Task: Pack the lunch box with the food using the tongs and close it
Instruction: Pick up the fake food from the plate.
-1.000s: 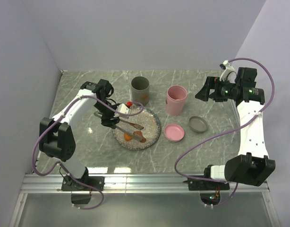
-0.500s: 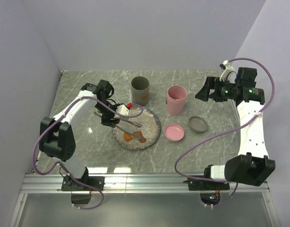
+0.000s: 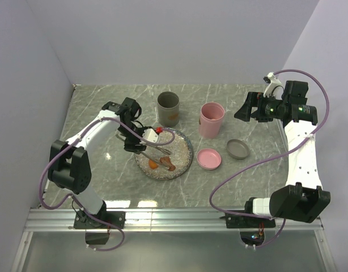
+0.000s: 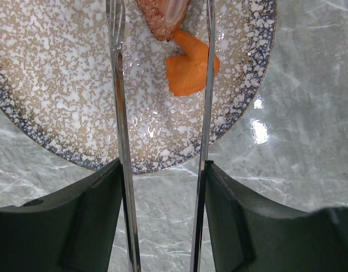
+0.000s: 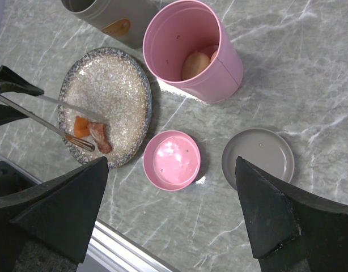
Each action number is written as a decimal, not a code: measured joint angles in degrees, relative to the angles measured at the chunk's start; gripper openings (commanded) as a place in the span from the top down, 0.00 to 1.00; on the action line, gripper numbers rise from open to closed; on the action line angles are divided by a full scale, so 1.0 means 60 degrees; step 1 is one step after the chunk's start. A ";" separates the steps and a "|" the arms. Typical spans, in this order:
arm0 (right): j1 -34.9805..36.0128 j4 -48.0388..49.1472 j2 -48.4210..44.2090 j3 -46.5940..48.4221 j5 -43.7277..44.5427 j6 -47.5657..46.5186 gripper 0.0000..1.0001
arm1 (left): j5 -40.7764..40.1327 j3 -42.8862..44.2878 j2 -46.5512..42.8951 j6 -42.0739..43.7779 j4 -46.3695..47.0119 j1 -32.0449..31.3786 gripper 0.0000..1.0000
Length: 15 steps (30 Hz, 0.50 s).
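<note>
While left gripper (image 4: pixel 162 181) clamped tongs (image 4: pixel 206 113) by both arms, we saw tips spread over speckled plate (image 4: pixel 49 85). One arm crossed over orange chunk (image 4: pixel 188 71) at plate's 7 o'clock in top view, brown-red piece (image 4: pixel 162 17) touching it. Right gripper (image 5: pixel 172 164) hung wide open, holding nothing, at 3 o'clock of table (image 3: pixel 106 102). Beige ball (image 5: pixel 194 65) sat inside pink cup (image 5: pixel 219 62), plate's 2 o'clock.

The tabletop (image 4: pixel 310 85) carries a grey, white-veined marble pattern, smooth and glossy enough to throw back lamp glare at the right of the left wrist view. The plate (image 4: pixel 49 85) has a shiny speckled glaze. The tongs (image 4: pixel 122 141) are bright, smooth metal. The orange chunk (image 4: pixel 188 71) looks moist. The left pincer (image 4: pixel 162 169) has fingers (image 4: pixel 89 221) of dark matt plastic. In the right wrist view the pink cup (image 5: pixel 219 62) is smooth, probably plastic, the pink lid (image 5: pixel 172 160) glossier, and the grey lid (image 5: pixel 258 158) matt.
</note>
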 measured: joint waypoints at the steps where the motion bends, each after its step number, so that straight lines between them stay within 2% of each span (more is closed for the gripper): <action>1: 0.0000 0.0000 0.0000 0.0000 0.0000 0.0000 0.00 | -0.0007 0.0000 0.0000 0.0000 0.0000 -0.0029 0.40; 8: 0.0000 -0.0004 0.0029 0.0000 0.0000 0.0000 0.00 | -0.0127 0.0000 0.0004 0.0033 -0.0015 -0.0073 0.49; 11: 0.0000 -0.0004 0.0055 0.0000 0.0000 0.0000 0.00 | -0.0200 -0.0004 0.0004 0.0066 -0.0033 -0.0073 0.59; 12: 0.0000 -0.0004 0.0062 0.0000 0.0000 0.0004 0.00 | -0.0200 -0.0015 0.0004 0.0066 -0.0029 -0.0073 0.65; 15: 0.0000 -0.0004 0.0073 0.0000 0.0000 0.0004 0.00 | -0.0215 -0.0069 0.0004 0.0055 0.0000 -0.0073 0.73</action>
